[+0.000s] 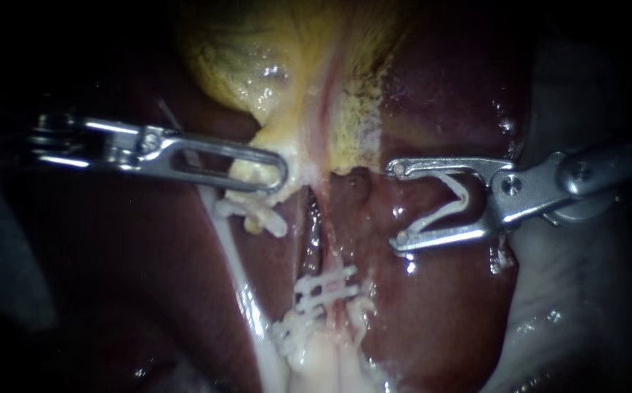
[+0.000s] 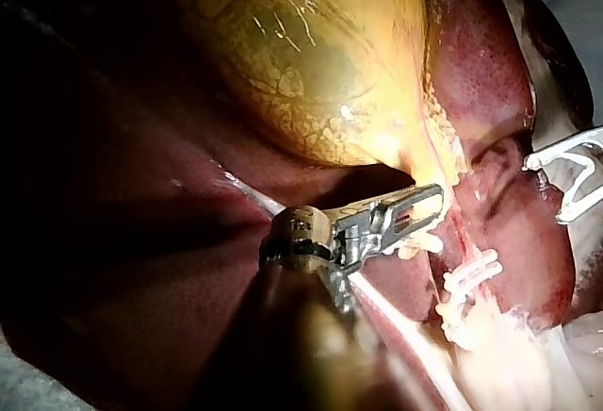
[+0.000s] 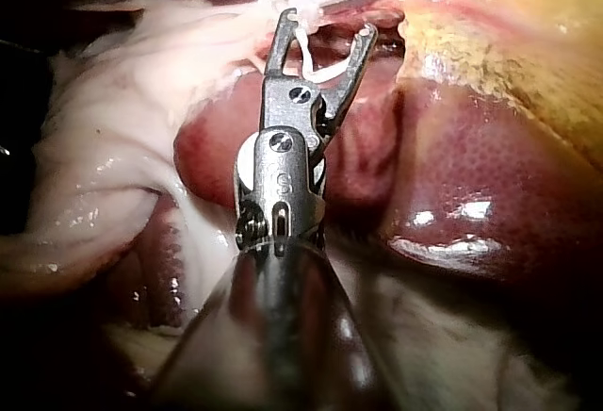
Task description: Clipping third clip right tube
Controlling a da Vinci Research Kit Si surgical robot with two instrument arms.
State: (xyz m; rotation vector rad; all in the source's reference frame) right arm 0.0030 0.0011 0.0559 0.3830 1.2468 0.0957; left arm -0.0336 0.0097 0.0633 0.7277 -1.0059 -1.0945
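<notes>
Dark red liver (image 1: 439,313) fills the field, with the yellow gallbladder (image 1: 257,51) above it. The left instrument (image 1: 278,172) has its jaws closed on pale tissue at the gallbladder's neck. The right instrument (image 1: 398,204) stands with jaws spread wide, and a white clip (image 1: 450,204) sits open between them, touching both. This clip is apart from the right tube (image 1: 314,236), off to its right side. Two clips (image 1: 326,287) already cross that tube lower down.
</notes>
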